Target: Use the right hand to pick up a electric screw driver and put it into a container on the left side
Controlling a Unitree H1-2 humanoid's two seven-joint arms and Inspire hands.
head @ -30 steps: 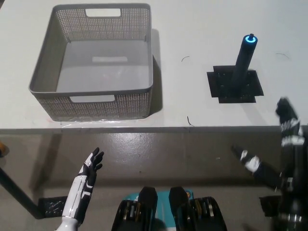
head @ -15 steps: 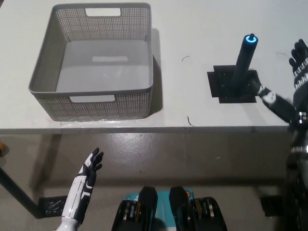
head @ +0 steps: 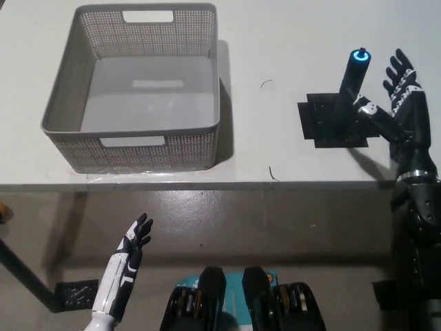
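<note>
Grey perforated basket (head: 69, 141), set on the white table (head: 275, 27) at left; no writing can be read. Dark electric screwdriver (head: 349, 86), blue-lit tip, stood upright on a black mat (head: 317, 127) at right. Black right hand (head: 394, 103) is held just beside it, fingers spread, holding nothing. White left hand (head: 131, 248) is rested below the table edge, fingers apart.

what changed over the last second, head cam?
The right hand moved level from the near table edge in toward the electric screwdriver; it is now open right beside it, nothing gripped yet. The screwdriver still stands upright on its black base. The grey basket is unmoved, and the left hand stays low and open.
</note>
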